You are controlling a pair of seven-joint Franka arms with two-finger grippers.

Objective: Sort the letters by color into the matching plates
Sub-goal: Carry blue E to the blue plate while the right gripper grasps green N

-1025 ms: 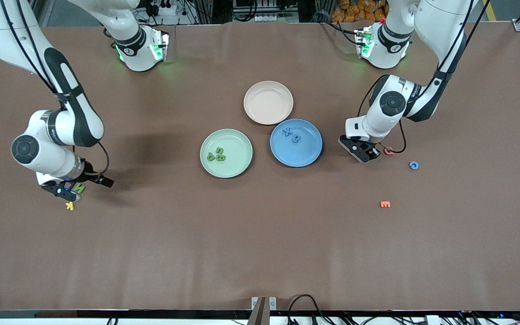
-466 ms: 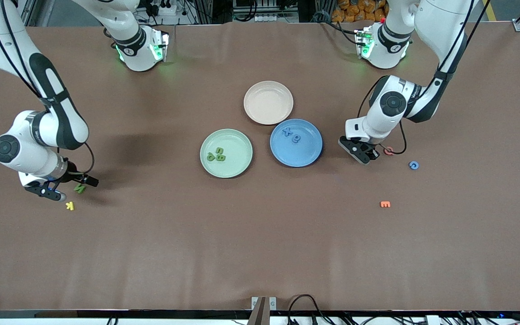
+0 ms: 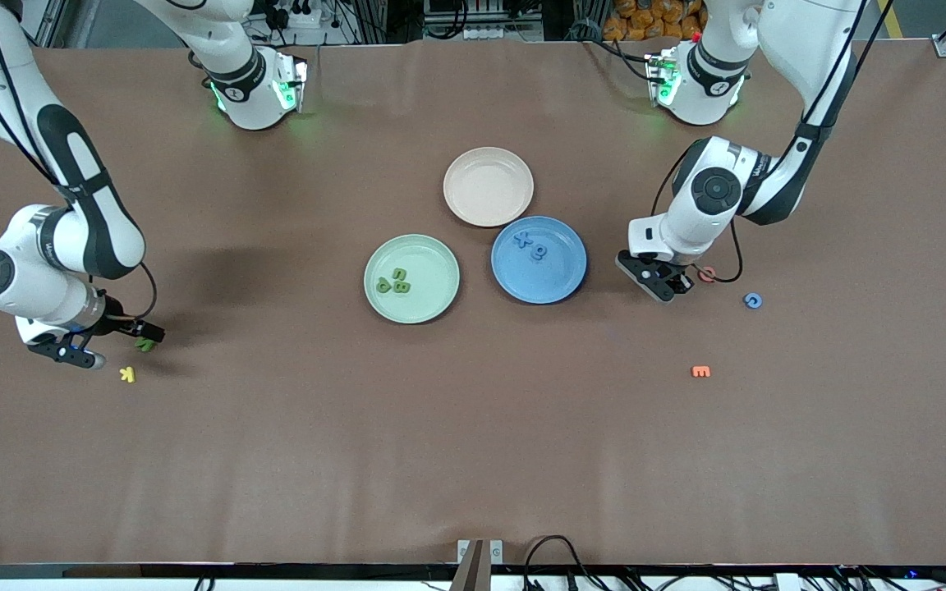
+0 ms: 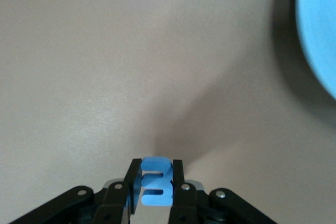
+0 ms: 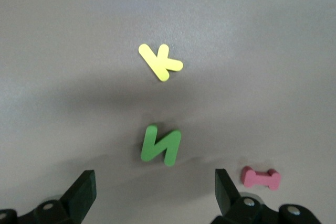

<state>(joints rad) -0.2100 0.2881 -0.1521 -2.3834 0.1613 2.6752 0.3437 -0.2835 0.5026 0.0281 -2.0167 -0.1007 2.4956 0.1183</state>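
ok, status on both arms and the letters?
Left gripper shut on blue letter beside blue plate. Right gripper open over green N; yellow K and pink letter close by.

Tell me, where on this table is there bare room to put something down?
The wide brown stretch nearer the front camera than the green plate, blue plate and orange letter lies bare. It is crowded at the three clustered plates, around the left pincer, and by the right pincer near the green N and yellow K.
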